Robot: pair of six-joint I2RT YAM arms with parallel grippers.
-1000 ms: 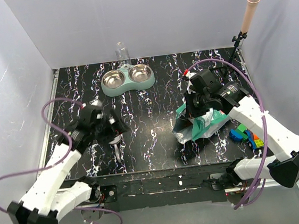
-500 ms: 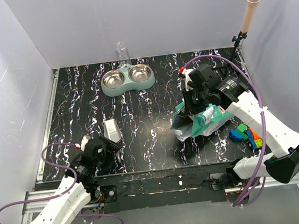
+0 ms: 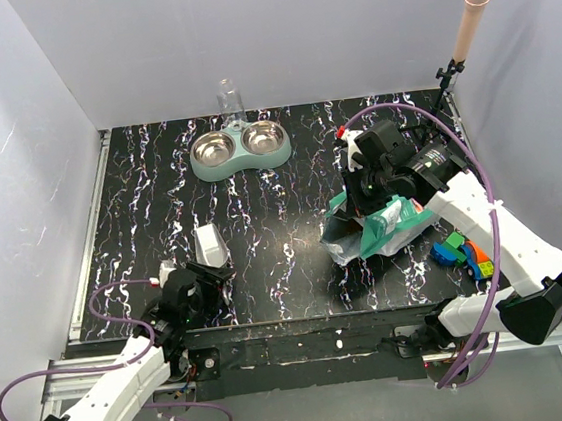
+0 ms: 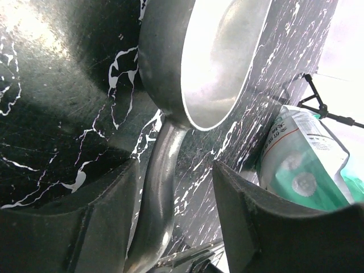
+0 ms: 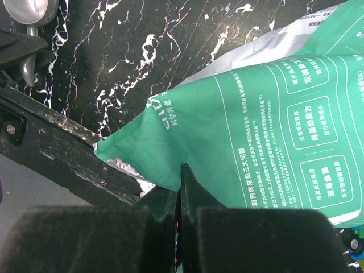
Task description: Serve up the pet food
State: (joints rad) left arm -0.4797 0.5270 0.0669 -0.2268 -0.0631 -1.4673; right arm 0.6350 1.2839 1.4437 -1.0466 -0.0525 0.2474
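- The pet food bag (image 3: pixel 388 227) lies crumpled on the black marbled table (image 3: pixel 282 220), right of centre in the overhead view, with its teal side up.
- The pellets themselves are hidden; only the bag's teal printed face and silvery lining show.
- The right gripper (image 3: pixel 366 202) sits at the bag's upper left corner in that view. From the right wrist, its fingers (image 5: pixel 165 196) are pressed together on a fold of the teal bag (image 5: pixel 273 114), pinching the edge.
- The left gripper (image 3: pixel 207 274) is low in the frame's lower left, near the table's front edge.
- From the left wrist, the grey scoop (image 4: pixel 222 51) lies on the table with its bowl at the top of the frame. Its handle runs down between the two fingers (image 4: pixel 256 227).
- The jaws are parted and straddle the handle. There is a clear gap on the right side, and the left side is close, so the handle is not clamped.
- From overhead, the scoop (image 3: pixel 209 246) lies just above the left gripper, well apart from the bag.
- The mint-green double bowl (image 3: pixel 241 154) sits at the top centre of the table, near the back wall, with a clear container (image 3: pixel 229 97) just behind it.
- A few coloured blocks (image 3: pixel 461 252) lie just to the lower right of the bag.
- In the upper right corner stands a rod with a pink tip (image 3: pixel 470 15).
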